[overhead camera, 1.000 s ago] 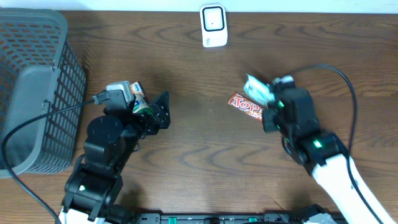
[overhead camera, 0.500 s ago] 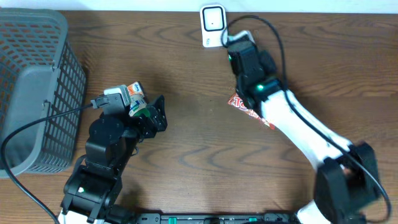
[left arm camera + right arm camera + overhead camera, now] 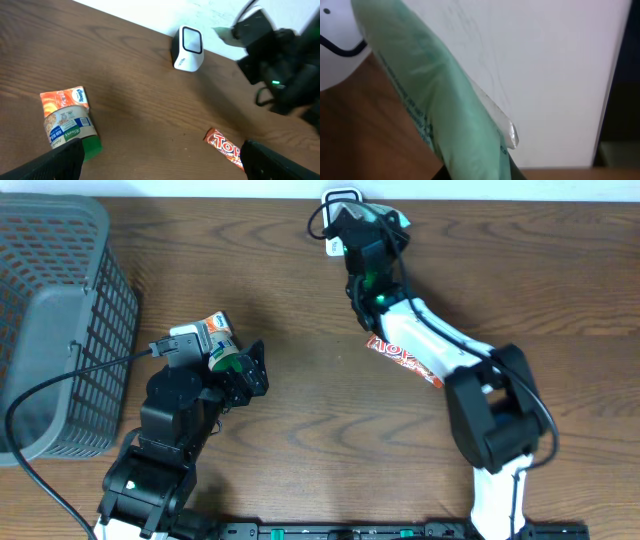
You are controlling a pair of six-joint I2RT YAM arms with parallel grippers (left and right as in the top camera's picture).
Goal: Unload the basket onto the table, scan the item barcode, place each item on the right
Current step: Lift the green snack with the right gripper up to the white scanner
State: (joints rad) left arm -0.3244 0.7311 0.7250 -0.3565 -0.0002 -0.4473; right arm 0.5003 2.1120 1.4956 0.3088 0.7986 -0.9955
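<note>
Nearest the robot's base, the left gripper point(image 3: 161, 150) hangs high over the brown tabletop point(image 3: 300, 430) with its jaws spread wide and nothing between them. Its two dark fingers point(image 3: 60, 160) frame the bottom corners of the left wrist view. Just beside the left finger an orange and white carton point(image 3: 67, 122) with a green end lies on its side on the wood. To the left stands a grey mesh basket point(image 3: 60, 330), reaching to the tabletop's left edge.

Further out, right of centre, a red candy bar point(image 3: 400, 358) lies flat and slanted, partly under the right arm, which stretches across it toward the far edge.

At that far edge the white scanner point(image 3: 189, 47) stands upright with its dark-framed window facing the robot. The right gripper point(image 3: 365, 228) is up against it, clenched on a pale green packet point(image 3: 435, 100), which is held off the wood. In the left wrist view the packet's end pokes out just to the right of the scanner. In the right wrist view the packet runs slanted across the frame, with a curve of the scanner's white body behind its upper end. Beyond it is a white wall point(image 3: 545, 75).
</note>
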